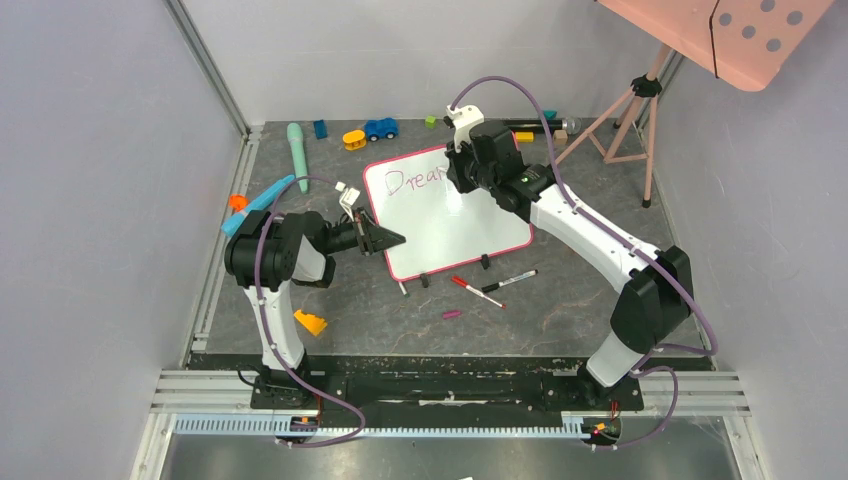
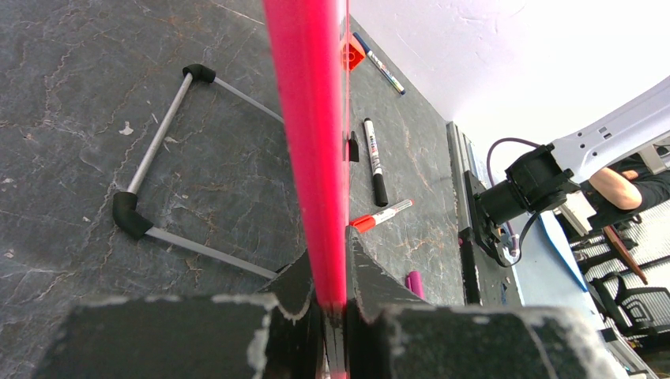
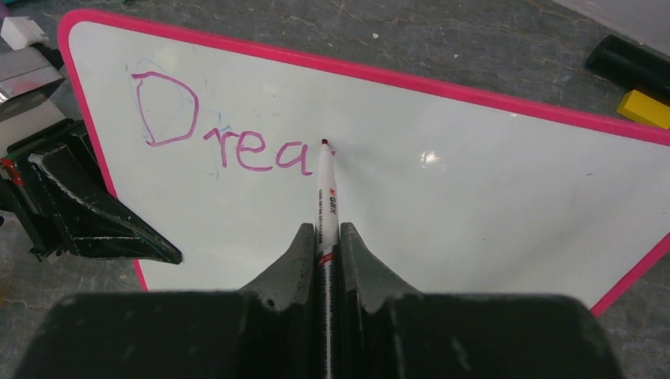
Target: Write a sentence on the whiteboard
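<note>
The whiteboard [image 1: 455,222] with its pink-red frame lies in the middle of the table, tilted. Purple letters "Drea" [image 3: 229,142] stand at its top left; they also show in the top view [image 1: 412,180]. My right gripper [image 3: 325,230] is shut on a white marker [image 3: 326,189]; its tip touches the board just right of the "a". In the top view the right gripper [image 1: 462,160] is over the board's upper edge. My left gripper [image 2: 328,257] is shut on the board's pink frame [image 2: 308,142], at the board's left edge in the top view [image 1: 385,240].
Loose markers, one red-capped [image 1: 474,291] and one black-capped [image 1: 510,281], and a purple cap [image 1: 452,314] lie in front of the board. Toys line the back: a teal tube [image 1: 297,155], a blue car [image 1: 380,128], a yellow piece [image 1: 354,139]. A tripod [image 1: 625,115] stands back right. An orange wedge [image 1: 311,322] lies front left.
</note>
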Tool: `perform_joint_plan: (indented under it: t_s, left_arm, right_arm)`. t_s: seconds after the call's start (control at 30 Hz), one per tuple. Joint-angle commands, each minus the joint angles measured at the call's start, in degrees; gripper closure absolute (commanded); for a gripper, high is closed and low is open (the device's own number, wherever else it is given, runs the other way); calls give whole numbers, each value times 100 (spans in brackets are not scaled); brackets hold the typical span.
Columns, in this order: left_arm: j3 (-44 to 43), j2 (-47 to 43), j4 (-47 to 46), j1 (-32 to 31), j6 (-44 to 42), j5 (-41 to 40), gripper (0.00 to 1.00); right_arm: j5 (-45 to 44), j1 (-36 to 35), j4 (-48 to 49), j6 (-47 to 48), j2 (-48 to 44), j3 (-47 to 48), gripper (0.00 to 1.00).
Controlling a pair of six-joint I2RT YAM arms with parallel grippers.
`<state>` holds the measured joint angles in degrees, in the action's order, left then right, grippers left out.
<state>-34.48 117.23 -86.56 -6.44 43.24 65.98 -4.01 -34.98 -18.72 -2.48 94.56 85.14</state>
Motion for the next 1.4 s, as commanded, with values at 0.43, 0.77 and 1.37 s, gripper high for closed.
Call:
perform_joint_plan:
  t_s: [0.43, 0.77, 1.37]
  left_arm:
    - [29, 229, -264, 132, -1105, -190, 98]
    - [29, 234, -264, 134, -1081, -190, 98]
    - [26, 234, -264, 132, -1072, -188, 98]
  right_arm:
    - [-340, 193, 18, -44, -162, -227, 100]
    - [-111, 194, 150, -171, -405, -778, 100]
    - [-215, 269, 6, 75, -52, -47, 100]
